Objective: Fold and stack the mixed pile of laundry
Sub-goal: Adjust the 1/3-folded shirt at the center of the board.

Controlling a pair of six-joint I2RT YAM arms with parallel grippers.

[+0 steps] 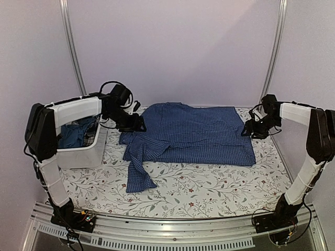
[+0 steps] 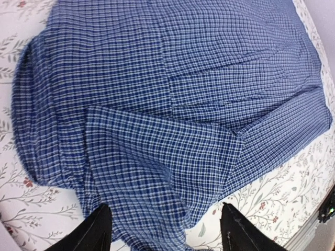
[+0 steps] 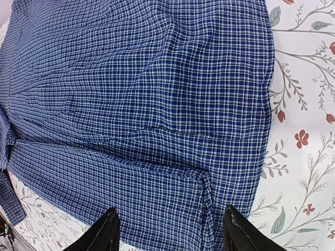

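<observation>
On the floral tablecloth (image 1: 209, 185), a tub (image 1: 84, 156) holds seemingly blue and plaid cloth (image 1: 76, 135); checked shirt (image 1: 193, 133) lies spread; left gripper (image 2: 165, 230), right gripper (image 3: 170, 226) gape empty

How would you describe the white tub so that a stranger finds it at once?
Start from the wide floral tablecloth. At its left edge, beside the spread checked shirt, stands the white tub. It is the only rigid container, with blue and plaid clothes inside.

Floral-cloth table (image 1: 209, 188). Blue-and-white checked shirt (image 1: 193, 133) spread flat across middle and back, one sleeve trailing toward near edge. White tub (image 1: 84, 154) at left, near shirt.
</observation>
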